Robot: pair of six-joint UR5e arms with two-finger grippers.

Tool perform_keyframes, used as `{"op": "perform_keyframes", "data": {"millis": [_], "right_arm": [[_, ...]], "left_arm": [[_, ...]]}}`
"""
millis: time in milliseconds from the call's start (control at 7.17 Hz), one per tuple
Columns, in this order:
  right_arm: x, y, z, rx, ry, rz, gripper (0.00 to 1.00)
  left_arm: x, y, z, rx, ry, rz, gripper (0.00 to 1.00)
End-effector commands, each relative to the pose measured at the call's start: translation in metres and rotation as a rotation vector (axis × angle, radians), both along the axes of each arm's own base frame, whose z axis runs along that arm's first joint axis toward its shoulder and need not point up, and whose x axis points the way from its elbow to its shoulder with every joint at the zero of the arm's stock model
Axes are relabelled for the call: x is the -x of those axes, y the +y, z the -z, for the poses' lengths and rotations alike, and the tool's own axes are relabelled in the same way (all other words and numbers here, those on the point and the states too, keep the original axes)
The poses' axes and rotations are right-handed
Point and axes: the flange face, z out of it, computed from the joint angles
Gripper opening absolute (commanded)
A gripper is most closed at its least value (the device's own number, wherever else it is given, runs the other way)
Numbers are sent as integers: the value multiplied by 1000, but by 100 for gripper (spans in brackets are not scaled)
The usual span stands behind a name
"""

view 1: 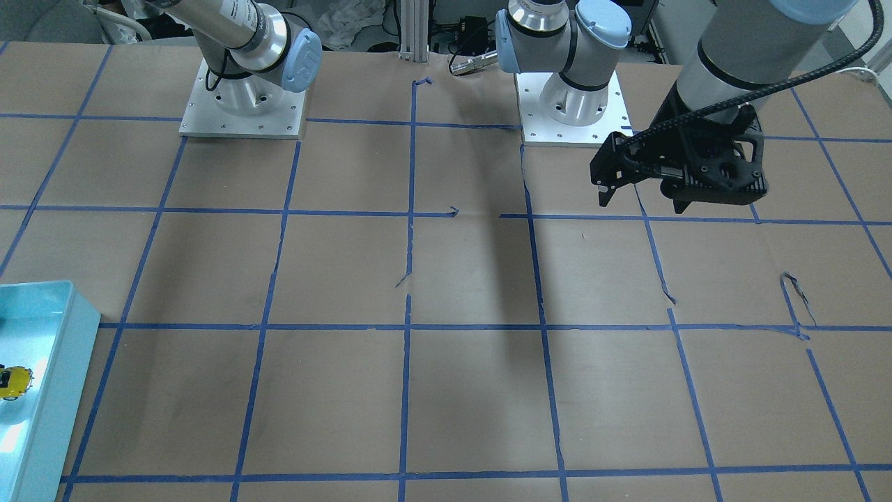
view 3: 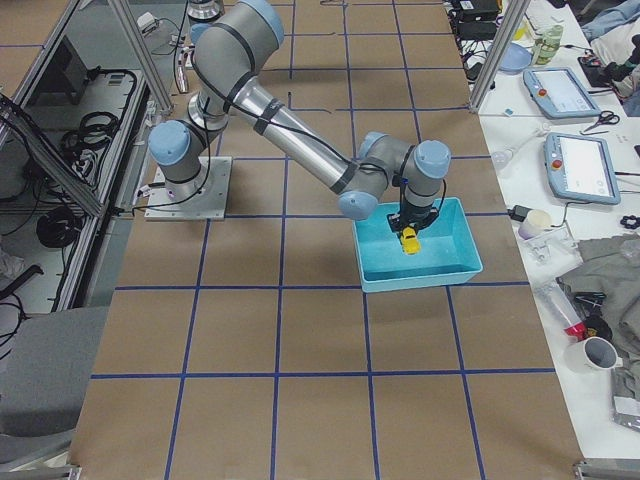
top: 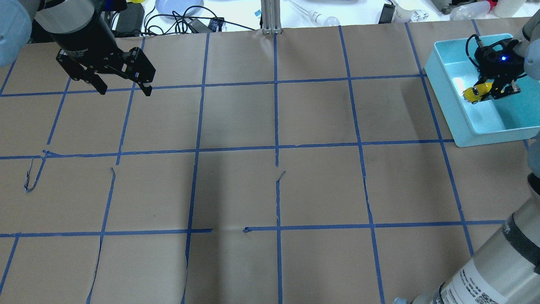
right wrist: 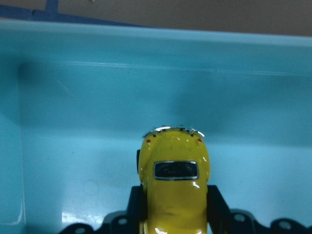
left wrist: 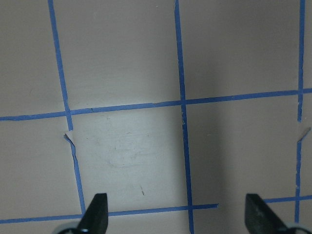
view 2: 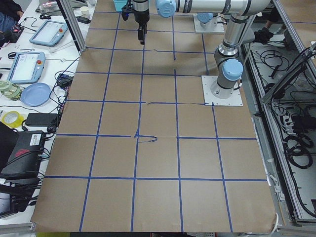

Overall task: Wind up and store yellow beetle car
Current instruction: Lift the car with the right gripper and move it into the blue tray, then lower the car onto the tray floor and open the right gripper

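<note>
The yellow beetle car (right wrist: 174,190) sits between the fingers (right wrist: 218,202) of my right gripper (right wrist: 176,197), which is shut on its sides. The gripper holds it low inside the light-blue bin (right wrist: 146,63). I cannot tell whether its wheels touch the floor. In the overhead view the right gripper (top: 485,90) and car (top: 474,93) are in the bin (top: 447,105) at the far right. The car also shows in the front view (view 1: 14,382) and the right side view (view 3: 409,240). My left gripper (top: 125,91) is open and empty above the table's far left, and shows in its wrist view (left wrist: 176,209).
The table is brown paper with a blue tape grid, torn in places (top: 31,177). The arm bases (view 1: 244,104) stand at the robot's side. Cables, a blue plate (top: 179,6) and other items lie beyond the far edge.
</note>
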Motion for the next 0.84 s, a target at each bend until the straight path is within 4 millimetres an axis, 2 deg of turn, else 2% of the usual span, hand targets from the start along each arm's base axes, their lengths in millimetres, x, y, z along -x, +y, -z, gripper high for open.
{"op": "perform_keyframes", "data": {"millis": [0,139,279,418,558,697], "right_arm": [[20,16,23,3,-14,38,33],[20,16,25,6,-26,37,38],[19,17,25,5,-29,42,81],[19,19,27,-2,-28,51,100],[20,17,15,5,-22,64,100],[14,24,-13,2,-28,117,100]], "left_arm": [[0,-1,1,-3,0,0,100],[0,-1,1,-3,0,0,100],[0,0,1,-1,0,0,100],[0,0,0,0,0,0,100],[0,0,1,-1,0,0,100],[-2,0,0,0,0,-3,100]]}}
